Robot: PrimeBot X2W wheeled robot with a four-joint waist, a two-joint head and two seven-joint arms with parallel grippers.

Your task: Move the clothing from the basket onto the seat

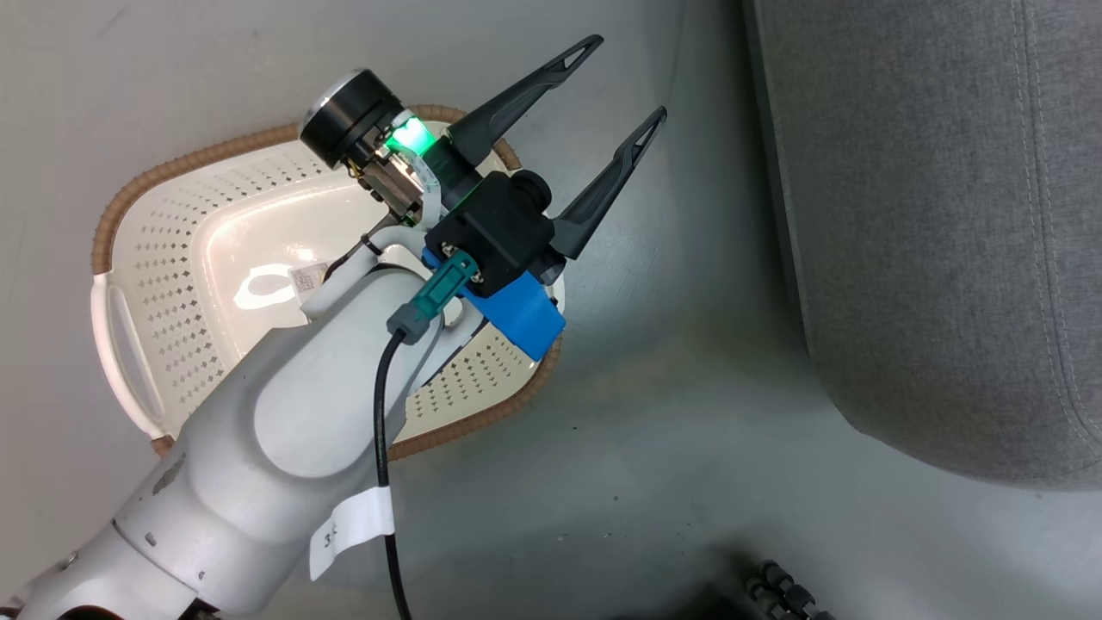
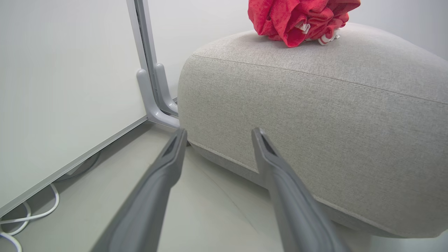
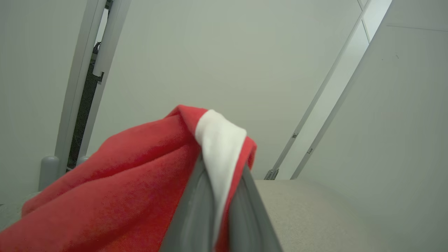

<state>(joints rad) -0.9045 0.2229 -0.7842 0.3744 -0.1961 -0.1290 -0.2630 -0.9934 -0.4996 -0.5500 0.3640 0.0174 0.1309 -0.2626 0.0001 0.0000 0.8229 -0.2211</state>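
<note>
The cream-white basket with its brown rim lies on the floor at the left of the head view, and its visible inside holds no clothing. My left gripper hovers over its right rim, open, fingers pointing toward the grey seat. In the left wrist view the left gripper stands open before the seat, with a crumpled red garment on top of it. In the right wrist view my right gripper is shut on a red garment with white trim, above the seat.
Grey floor lies between basket and seat. A pale wall panel with a grey metal post stands left of the seat, white cables at its foot. Dark robot parts show at the head view's bottom edge.
</note>
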